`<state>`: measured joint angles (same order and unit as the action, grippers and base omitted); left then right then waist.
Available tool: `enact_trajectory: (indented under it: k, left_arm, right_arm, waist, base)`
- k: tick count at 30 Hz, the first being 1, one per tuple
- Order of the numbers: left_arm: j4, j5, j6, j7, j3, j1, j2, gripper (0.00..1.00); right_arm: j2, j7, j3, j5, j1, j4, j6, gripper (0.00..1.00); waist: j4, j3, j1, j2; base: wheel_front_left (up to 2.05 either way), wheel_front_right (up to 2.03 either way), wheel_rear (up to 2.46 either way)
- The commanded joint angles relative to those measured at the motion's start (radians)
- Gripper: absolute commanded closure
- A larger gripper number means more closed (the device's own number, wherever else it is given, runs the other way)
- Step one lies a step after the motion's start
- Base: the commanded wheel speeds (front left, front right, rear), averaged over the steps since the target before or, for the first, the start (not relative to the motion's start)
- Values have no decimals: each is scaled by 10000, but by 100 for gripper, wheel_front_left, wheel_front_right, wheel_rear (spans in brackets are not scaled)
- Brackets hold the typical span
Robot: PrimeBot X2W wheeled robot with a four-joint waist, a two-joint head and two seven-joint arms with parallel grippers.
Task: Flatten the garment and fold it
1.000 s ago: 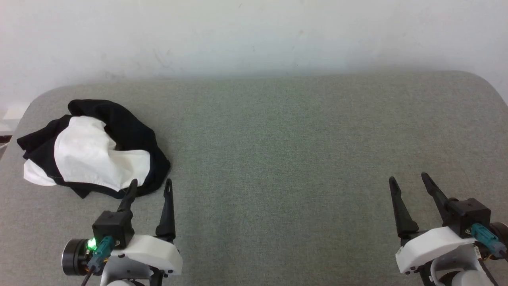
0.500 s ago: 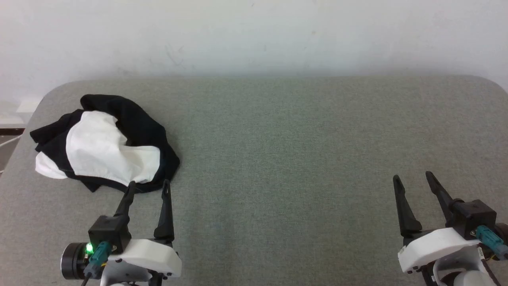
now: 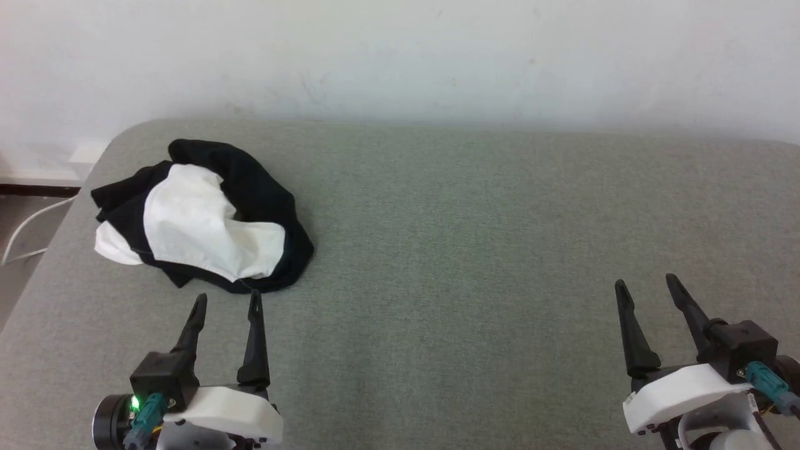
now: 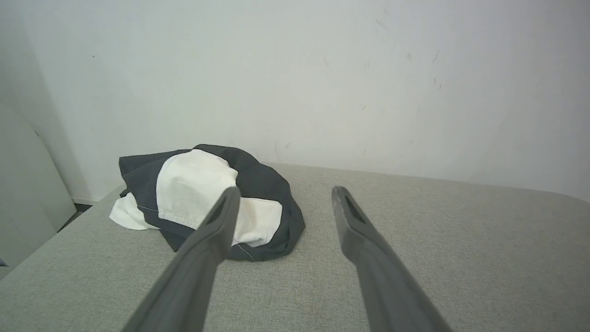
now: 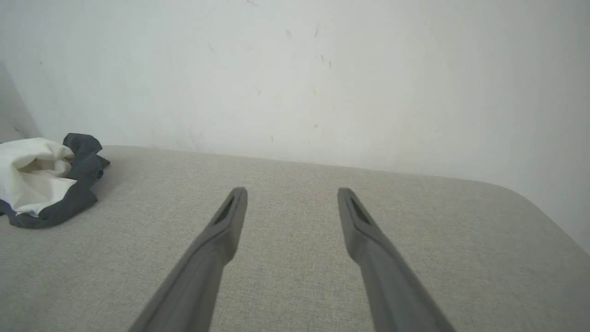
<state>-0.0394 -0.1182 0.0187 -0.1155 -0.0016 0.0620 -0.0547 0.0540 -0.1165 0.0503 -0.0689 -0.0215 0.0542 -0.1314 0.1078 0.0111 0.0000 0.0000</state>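
Both pairs of fingers are standing spread, holding nothing. The left gripper (image 3: pixel 228 295) is hovering over the grey surface (image 3: pixel 469 250), its tips pointing at the garment (image 3: pixel 200 219) and stopping just short of it. The garment is lying crumpled near the surface's far left corner, white cloth bunched amid black. The right gripper (image 3: pixel 645 281) is hanging well apart from it, at the right.

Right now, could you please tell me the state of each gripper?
Left gripper: open, holding nothing, close to the shirt but not touching it.
Right gripper: open, holding nothing, far from the shirt.
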Motion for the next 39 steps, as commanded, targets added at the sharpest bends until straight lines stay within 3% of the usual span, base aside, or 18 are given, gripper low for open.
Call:
enact_trajectory:
  k: [1,24,39]
  left_arm:
    - [-72,-94,30,-100,52,135,22,0]
    - [-193,-677,53,-581,198,449,30,0]
    - [-182,-1457,-4,-894,115,500,36,0]
  right_arm:
    - [-17,-91,-26,-92,-73,61,4,0]
    - [-24,-572,-246,-261,-130,373,5,0]
    - [-29,-885,-140,-388,-119,529,6,0]
  waist:
    - [165,68,0,0]
    - [1608,113,0,0]
    - [2043,41,0,0]
  base:
    - [0,0,0]
    - [0,0,0]
    - [0,0,0]
